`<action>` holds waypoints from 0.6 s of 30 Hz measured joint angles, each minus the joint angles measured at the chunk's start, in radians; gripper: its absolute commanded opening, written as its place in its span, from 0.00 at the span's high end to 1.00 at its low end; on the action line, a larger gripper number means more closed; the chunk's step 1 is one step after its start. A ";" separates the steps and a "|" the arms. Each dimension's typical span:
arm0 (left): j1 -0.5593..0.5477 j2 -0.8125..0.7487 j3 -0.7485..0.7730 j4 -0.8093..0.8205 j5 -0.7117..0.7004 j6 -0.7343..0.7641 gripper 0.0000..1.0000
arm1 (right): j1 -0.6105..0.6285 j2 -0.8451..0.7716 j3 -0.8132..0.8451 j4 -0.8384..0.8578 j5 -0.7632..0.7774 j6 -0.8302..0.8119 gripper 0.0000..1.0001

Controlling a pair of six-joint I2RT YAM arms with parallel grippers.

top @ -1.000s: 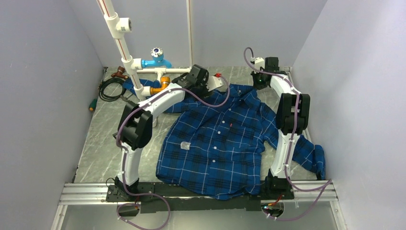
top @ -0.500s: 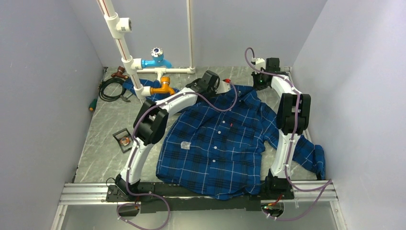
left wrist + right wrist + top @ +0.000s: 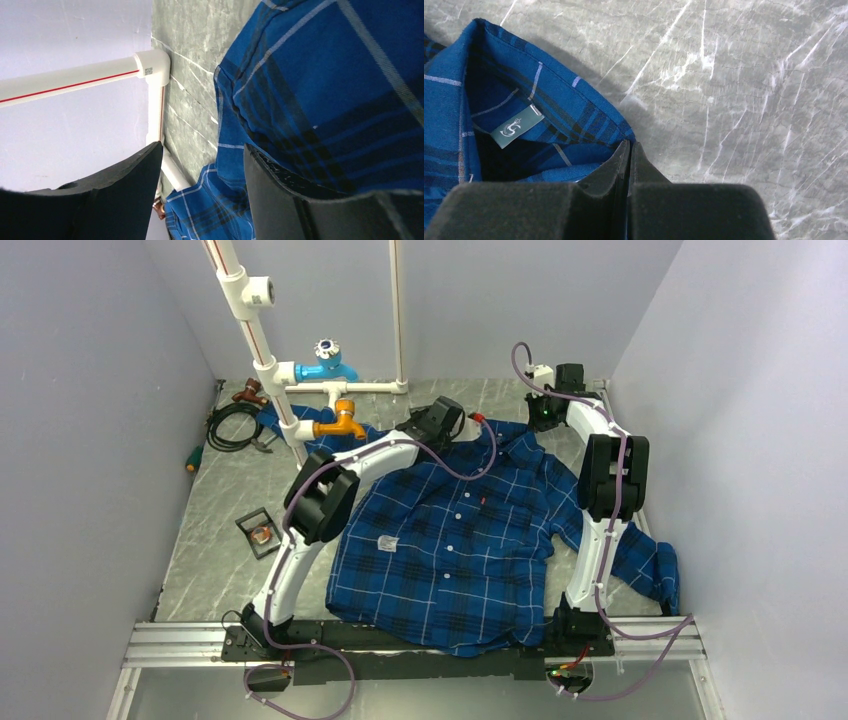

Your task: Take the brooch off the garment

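The blue plaid shirt [image 3: 450,560] lies spread flat on the table, collar at the far end. A small brown-bronze disc, the brooch [image 3: 264,533], lies off the shirt in a small black square tray [image 3: 250,523] on the table to its left. My left gripper [image 3: 455,432] is at the left side of the collar; in the left wrist view it [image 3: 203,147] is open and empty above the shirt's fabric [image 3: 325,75]. My right gripper [image 3: 548,412] is shut; in the right wrist view its tips [image 3: 629,146] touch the collar's edge [image 3: 574,107]. I cannot tell if cloth is pinched.
White pipes [image 3: 262,350] with a blue valve [image 3: 328,360] and an orange fitting [image 3: 340,425] stand at the back left. A black cable coil [image 3: 232,425] lies beside them. Walls close in on three sides. A white label [image 3: 387,543] is on the shirt front.
My left arm has swung slightly right beside the collar, uncovering the black tray with the disc. The right arm has not moved.
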 measured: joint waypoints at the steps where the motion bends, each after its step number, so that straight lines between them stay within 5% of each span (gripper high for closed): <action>1: 0.000 0.006 0.005 0.003 -0.006 0.000 0.35 | 0.000 0.000 0.000 0.001 0.000 0.000 1.00; 9: 0.064 0.037 0.023 -0.017 -0.010 -0.026 0.35 | -0.011 0.000 0.002 0.002 0.002 0.000 1.00; 18: 0.092 0.037 0.021 -0.047 0.142 -0.071 0.33 | -0.020 0.026 0.035 0.001 0.000 0.001 1.00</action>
